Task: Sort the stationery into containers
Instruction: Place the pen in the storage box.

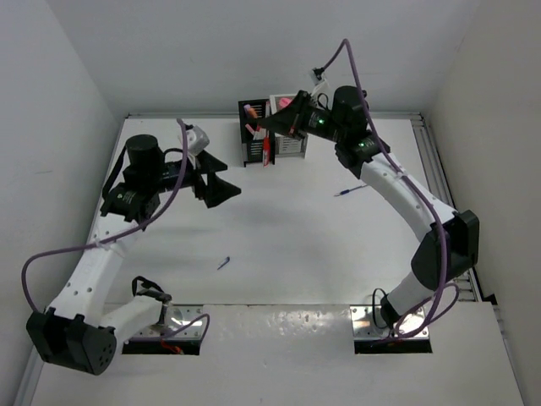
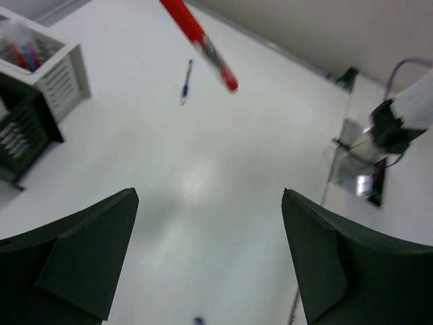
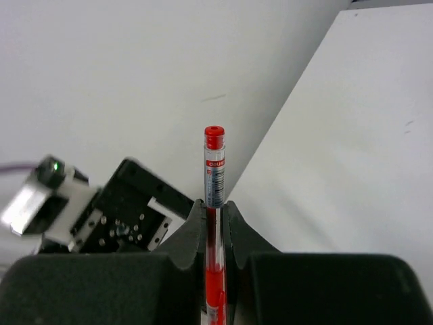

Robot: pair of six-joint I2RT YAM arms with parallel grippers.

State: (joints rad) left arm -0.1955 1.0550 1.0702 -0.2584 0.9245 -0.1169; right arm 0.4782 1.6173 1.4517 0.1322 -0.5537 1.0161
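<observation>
Your right claw [image 3: 214, 213] is pinched on the red pen [image 3: 214, 162], hanging roughly upright just beside the containers [image 1: 254, 150], left claw [image 2: 210, 196] gaping wide, empty.

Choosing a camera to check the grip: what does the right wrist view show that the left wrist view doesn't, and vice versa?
Only the right wrist view: the right fingers closed on the barrel of the red pen. Only the left wrist view: the left fingers spread wide with nothing between them, the white container and black container side by side, and a blue pen lying on the table. Both: the red pen and the white table.
</observation>
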